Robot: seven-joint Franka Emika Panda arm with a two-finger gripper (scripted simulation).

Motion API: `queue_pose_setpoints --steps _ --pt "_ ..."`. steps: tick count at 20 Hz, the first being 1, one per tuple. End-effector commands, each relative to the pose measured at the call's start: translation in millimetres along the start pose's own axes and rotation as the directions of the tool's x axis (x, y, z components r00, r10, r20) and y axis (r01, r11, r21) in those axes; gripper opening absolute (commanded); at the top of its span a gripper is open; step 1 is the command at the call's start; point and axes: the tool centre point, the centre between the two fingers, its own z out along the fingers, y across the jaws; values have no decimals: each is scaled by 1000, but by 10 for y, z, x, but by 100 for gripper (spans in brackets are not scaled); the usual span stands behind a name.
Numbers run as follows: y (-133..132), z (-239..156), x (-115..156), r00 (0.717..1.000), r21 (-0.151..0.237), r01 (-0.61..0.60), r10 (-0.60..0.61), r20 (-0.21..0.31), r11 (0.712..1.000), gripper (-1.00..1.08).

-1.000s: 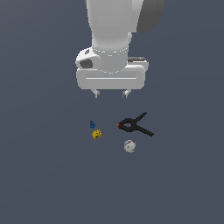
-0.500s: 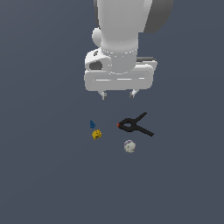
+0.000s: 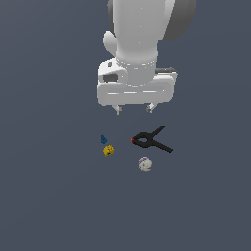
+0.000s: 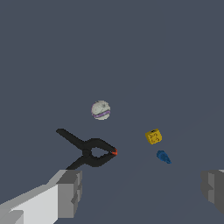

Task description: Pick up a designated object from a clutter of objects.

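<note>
Exterior view: the white arm hangs over a dark grey floor, its gripper above the clutter with both short fingertips set wide apart and nothing between them. The whitish ball lies on the floor at about 6 o'clock from the gripper, well below it in the picture and touching nothing. The black clamp rests just at the ball's 12 o'clock, its red tip pointing toward 9 o'clock and its handles splayed toward 3. The yellow cube sits at the ball's 10 o'clock, well apart from it, with the tiny blue piece just beside the cube at its 11 o'clock.

In the wrist view the ball shows a purplish band and lies apart from the clamp, the cube and the blue piece; the grey fingers stand at the frame's two sides, open.
</note>
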Motion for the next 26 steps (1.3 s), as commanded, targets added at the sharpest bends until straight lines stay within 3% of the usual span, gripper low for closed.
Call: queue_pose_setpoints --steps 1,9,17,26 --pt "-17 80 36 1000 -2 7 -7 2 1000 100" --pt "-124 569 242 999 -11 48 -48 8 999 100" --pt "-327 1415 464 993 -19 118 -117 19 993 100" --pt "-519 2159 533 984 -19 177 -177 27 984 100"
